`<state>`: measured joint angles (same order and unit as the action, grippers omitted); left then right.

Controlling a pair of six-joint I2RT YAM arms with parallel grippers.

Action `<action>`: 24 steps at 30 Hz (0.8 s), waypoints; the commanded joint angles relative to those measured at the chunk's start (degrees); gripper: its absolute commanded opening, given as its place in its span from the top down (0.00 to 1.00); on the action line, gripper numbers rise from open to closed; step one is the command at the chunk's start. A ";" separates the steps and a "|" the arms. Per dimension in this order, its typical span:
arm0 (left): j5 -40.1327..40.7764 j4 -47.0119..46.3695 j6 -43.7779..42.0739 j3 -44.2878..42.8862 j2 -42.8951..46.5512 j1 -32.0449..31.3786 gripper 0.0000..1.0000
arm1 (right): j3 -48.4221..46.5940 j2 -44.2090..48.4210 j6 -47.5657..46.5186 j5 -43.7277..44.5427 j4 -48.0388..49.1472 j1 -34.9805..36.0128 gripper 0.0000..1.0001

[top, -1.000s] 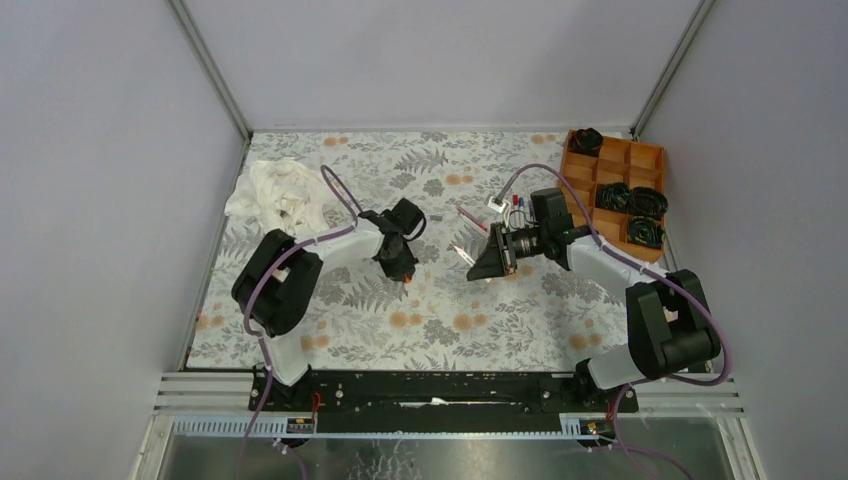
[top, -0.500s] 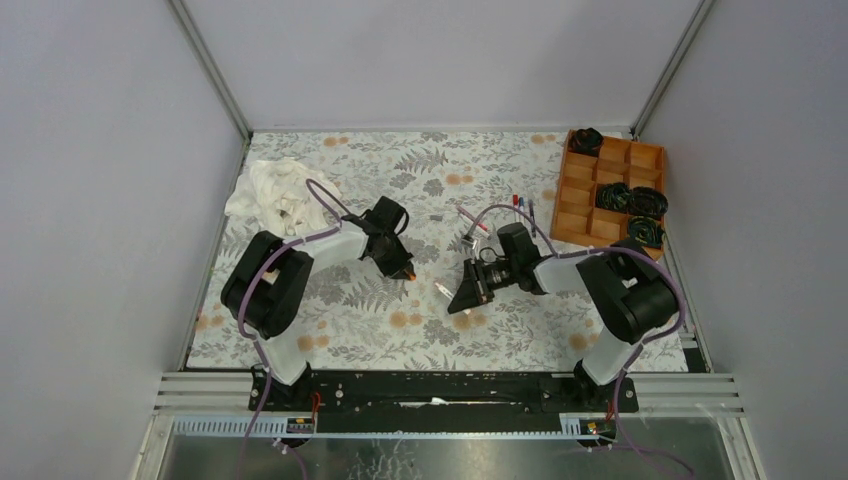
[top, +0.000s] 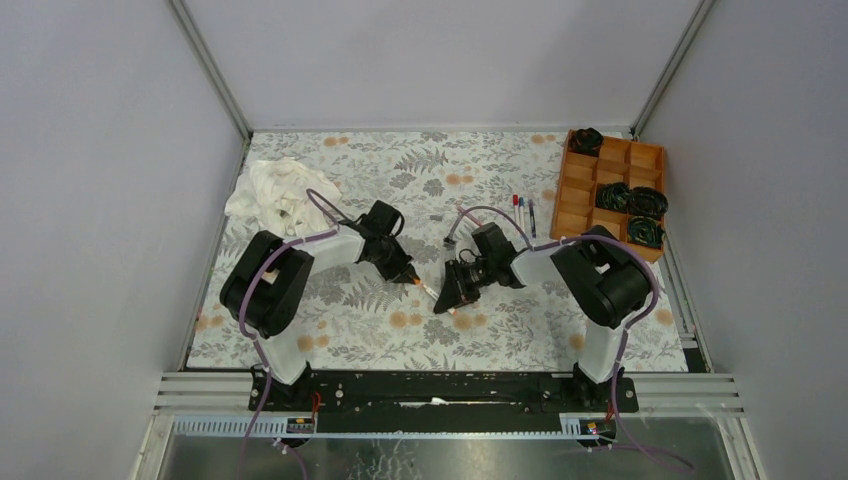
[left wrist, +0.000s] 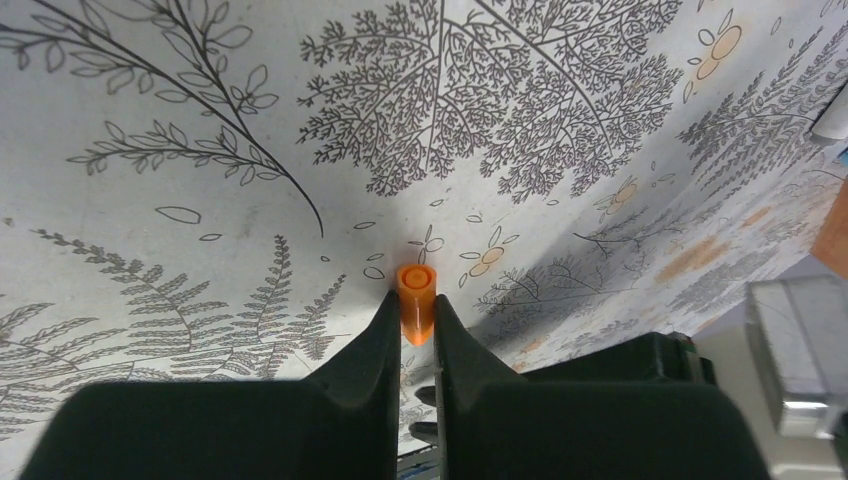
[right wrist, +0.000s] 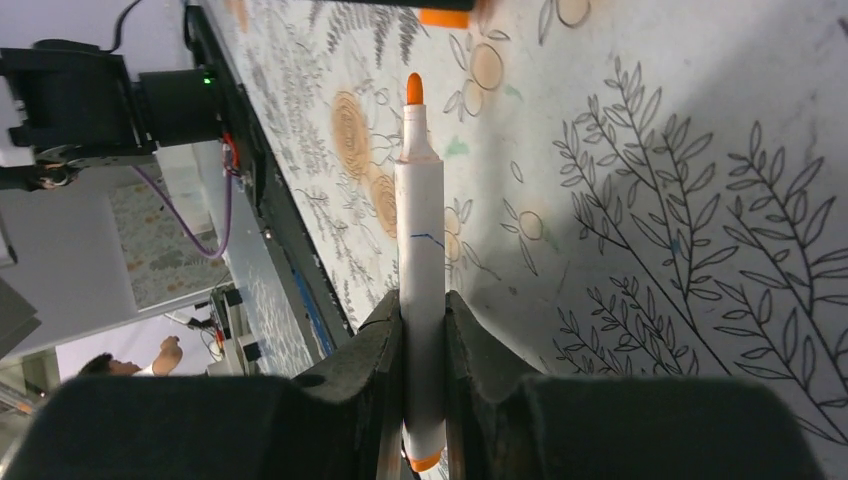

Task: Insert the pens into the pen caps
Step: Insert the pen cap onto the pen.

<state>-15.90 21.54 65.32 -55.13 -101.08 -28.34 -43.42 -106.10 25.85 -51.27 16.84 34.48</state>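
My left gripper (left wrist: 414, 318) is shut on a stubby orange pen cap (left wrist: 416, 298), whose open end faces away from the wrist. My right gripper (right wrist: 423, 312) is shut on a white-barrelled pen (right wrist: 420, 240) with a bare orange tip (right wrist: 414, 88). That tip points at the orange cap (right wrist: 445, 17), a short gap away. From above, the left gripper (top: 408, 278) and the right gripper (top: 443, 300) meet near the table's middle, with the pen (top: 430, 291) between them. Three more pens (top: 523, 208) lie side by side at the back right. A small dark cap (top: 437, 216) lies behind the grippers.
A wooden compartment tray (top: 580, 190) stands at the back right with black coiled items (top: 630, 197) in several cells. A crumpled white cloth (top: 275, 190) lies at the back left. The tabletop is a floral-print sheet (top: 500, 330).
The right gripper has swung left and nearer with the pen. The left gripper has shifted a little right with the cap, so the two now nearly meet.
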 commanded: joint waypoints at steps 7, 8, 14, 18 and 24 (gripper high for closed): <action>-2.99 -4.54 2.96 3.22 -0.98 1.18 0.94 | -2.95 -1.80 1.33 5.07 -4.65 2.23 1.00; -3.12 -4.70 3.11 3.38 -1.04 1.18 0.94 | -3.17 -2.24 1.50 4.93 -4.70 2.26 1.00; -3.56 -5.58 3.91 4.77 -0.29 1.22 0.94 | -4.24 -3.29 2.74 5.57 -5.66 2.20 1.00; -3.22 -5.63 4.32 5.45 0.23 1.43 0.94 | -4.20 -2.77 3.42 6.67 -6.65 2.25 1.00; -3.39 -6.28 5.16 6.79 0.64 2.61 0.94 | -1.97 0.90 4.41 7.48 -5.92 2.26 1.00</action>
<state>-20.56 14.28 70.04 -50.81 -100.62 -26.81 -46.59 -108.14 29.67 -47.62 12.14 36.38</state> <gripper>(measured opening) 0.162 0.209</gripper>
